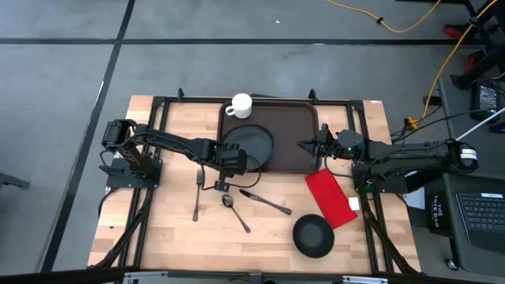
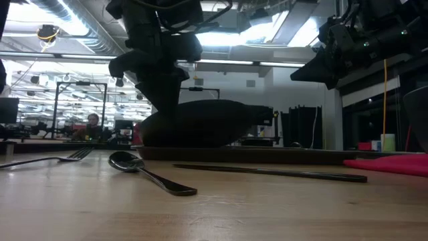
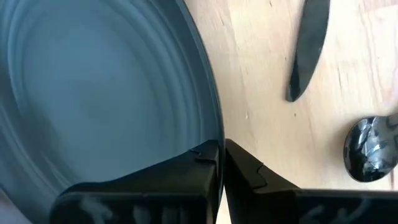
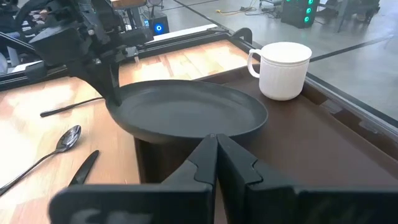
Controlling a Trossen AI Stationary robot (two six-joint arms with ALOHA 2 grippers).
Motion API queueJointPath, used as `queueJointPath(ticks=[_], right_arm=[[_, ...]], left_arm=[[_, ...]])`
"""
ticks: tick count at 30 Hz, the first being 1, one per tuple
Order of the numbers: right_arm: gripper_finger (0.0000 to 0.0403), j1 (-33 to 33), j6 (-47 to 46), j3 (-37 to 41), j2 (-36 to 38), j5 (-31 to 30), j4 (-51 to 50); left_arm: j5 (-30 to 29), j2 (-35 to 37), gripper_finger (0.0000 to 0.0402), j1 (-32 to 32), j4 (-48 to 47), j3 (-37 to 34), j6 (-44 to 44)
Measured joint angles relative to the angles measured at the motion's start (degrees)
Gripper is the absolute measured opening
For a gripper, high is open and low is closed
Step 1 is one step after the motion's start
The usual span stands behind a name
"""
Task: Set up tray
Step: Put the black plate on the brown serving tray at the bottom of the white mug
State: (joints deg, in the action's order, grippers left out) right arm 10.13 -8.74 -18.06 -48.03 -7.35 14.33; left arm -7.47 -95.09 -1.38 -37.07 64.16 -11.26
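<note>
The dark brown tray (image 1: 288, 130) lies at the table's far middle, with a white mug (image 1: 241, 104) standing in its far left corner. The round black plate (image 1: 252, 142) is over the tray's left part, its near-left side reaching out past the tray's rim. My left gripper (image 1: 230, 158) is shut on that side of the plate. My right gripper (image 1: 303, 145) is shut and hangs above the tray's right part; the low view shows it raised (image 2: 314, 67) well above the tray. In the right wrist view its shut fingers (image 4: 216, 146) point across the tray at the plate (image 4: 193, 112) and the mug (image 4: 283, 68). My left gripper pinches the plate's rim (image 3: 214, 134) on the near-left side between its two fingers, one finger over the plate's inner face and one outside the edge. The fingers (image 4: 112, 93) come down from above. Whether the plate's far side rests on the tray or hangs clear, I cannot tell.
On the wood in front of the tray lie a fork (image 1: 196, 196), a spoon (image 1: 234, 209) and a dark knife (image 1: 267, 202). A red napkin (image 1: 331, 197) lies near the tray's near right corner, and a black bowl (image 1: 313, 235) stands nearer the near edge.
</note>
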Motion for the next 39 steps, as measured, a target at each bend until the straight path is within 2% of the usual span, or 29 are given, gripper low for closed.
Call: queueJointPath(ticks=[39], right_arm=[[0.0014,0.0,0.0,0.0,0.0,0.1,0.0]], left_arm=[[-0.1,0.0,0.0004,1.2,-0.5,0.0,4.7]])
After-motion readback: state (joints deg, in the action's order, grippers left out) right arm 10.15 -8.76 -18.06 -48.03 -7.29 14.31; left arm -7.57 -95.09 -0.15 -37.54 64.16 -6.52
